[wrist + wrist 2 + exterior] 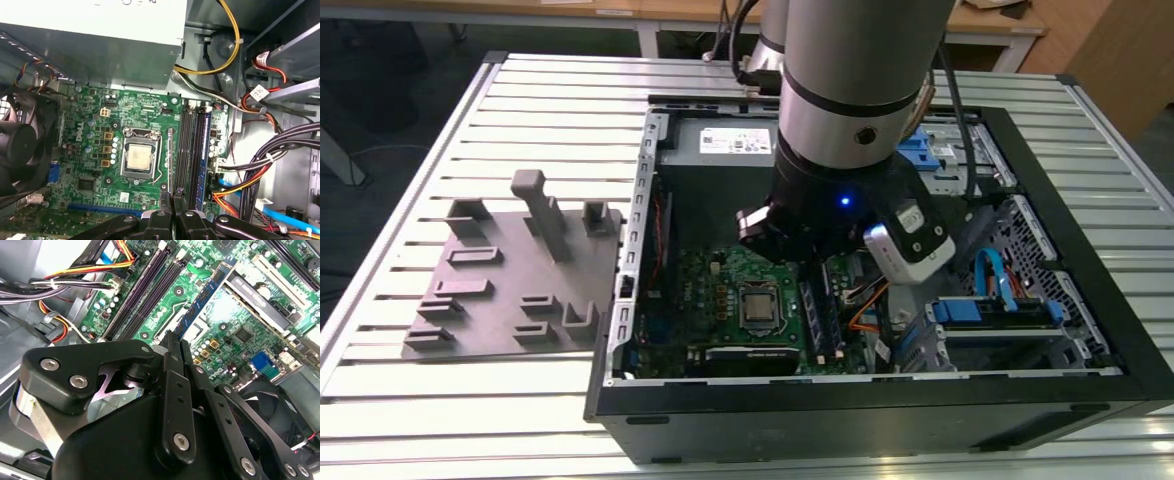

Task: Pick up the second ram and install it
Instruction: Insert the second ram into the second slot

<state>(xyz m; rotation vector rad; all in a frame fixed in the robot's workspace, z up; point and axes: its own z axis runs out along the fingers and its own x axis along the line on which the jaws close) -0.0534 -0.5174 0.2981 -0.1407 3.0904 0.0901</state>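
Note:
My gripper (175,341) is shut on the second ram (210,294), a thin blue-green stick that juts out from between the fingers. The first wrist view shows the second ram (169,160) edge-on, hanging above the green motherboard (95,165) beside the CPU socket (140,157) and just short of the dark ram slots (192,150). The gripper (173,199) holds it apart from the slots (145,295), not seated. In the exterior view the arm (847,150) reaches down into the open computer case (854,388) and the gripper shows below it.
Bundled cables (260,170) crowd the case beside the slots. A power supply (90,40) and a black fan (20,145) border the board. A grey tray with upright pegs (507,280) lies on the slatted table at the exterior view's left of the case.

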